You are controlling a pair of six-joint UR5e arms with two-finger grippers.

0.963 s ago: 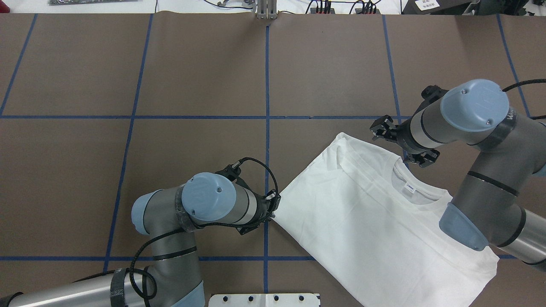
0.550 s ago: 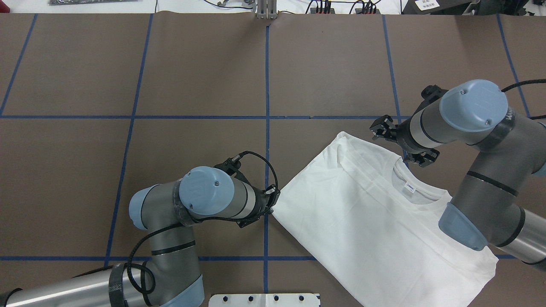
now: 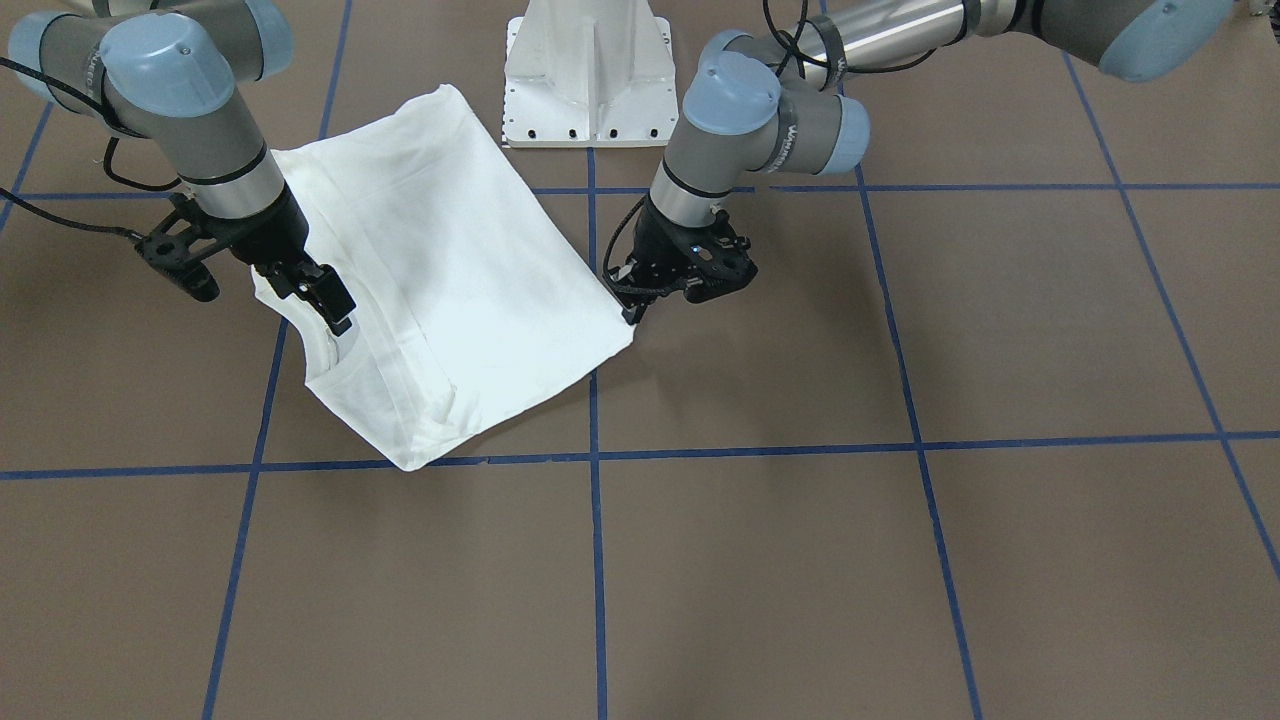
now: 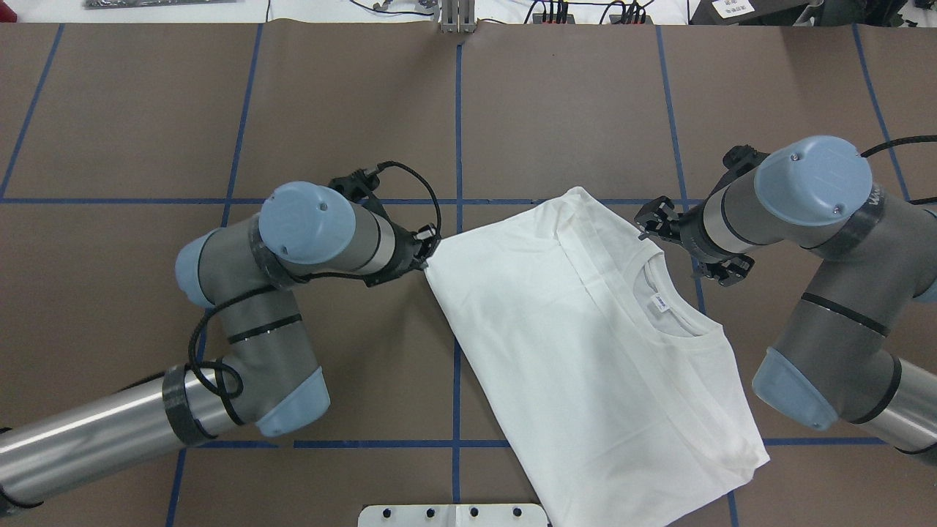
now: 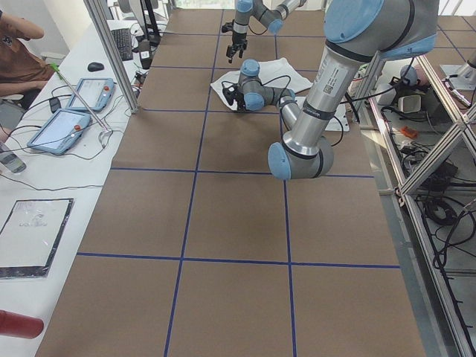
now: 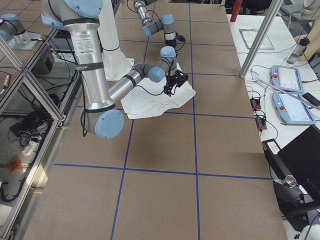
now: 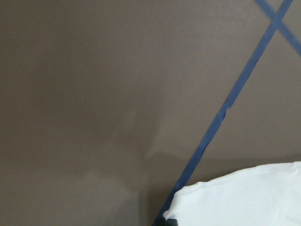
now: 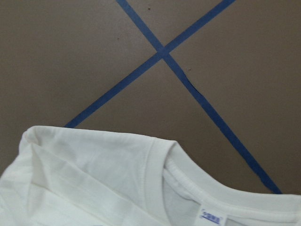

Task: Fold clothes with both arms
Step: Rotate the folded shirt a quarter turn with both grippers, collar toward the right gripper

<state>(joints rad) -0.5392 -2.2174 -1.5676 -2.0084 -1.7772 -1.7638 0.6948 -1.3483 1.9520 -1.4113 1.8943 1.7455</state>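
The white shirt (image 4: 585, 344) lies folded and flat on the brown table, collar and neck label (image 4: 660, 304) facing up; small blue printed text shows on the label. My left gripper (image 4: 427, 256) is shut on the shirt's left corner, which shows in the left wrist view (image 7: 244, 197). My right gripper (image 4: 650, 233) is open near the shoulder edge beside the collar, which shows in the right wrist view (image 8: 94, 179). In the front view the shirt (image 3: 450, 270) stretches between the right gripper (image 3: 325, 305) and the left gripper (image 3: 635, 305).
The white pedestal base (image 4: 454, 514) stands at the table's near edge, just behind the shirt's lower hem. Blue tape lines (image 4: 457, 132) divide the table into squares. A side bench with tablets (image 5: 71, 119) runs along the far edge.
My left gripper has moved away from the robot and leftward, dragging the shirt's corner with it. The shirt has swung round my right gripper, which has stayed in place.
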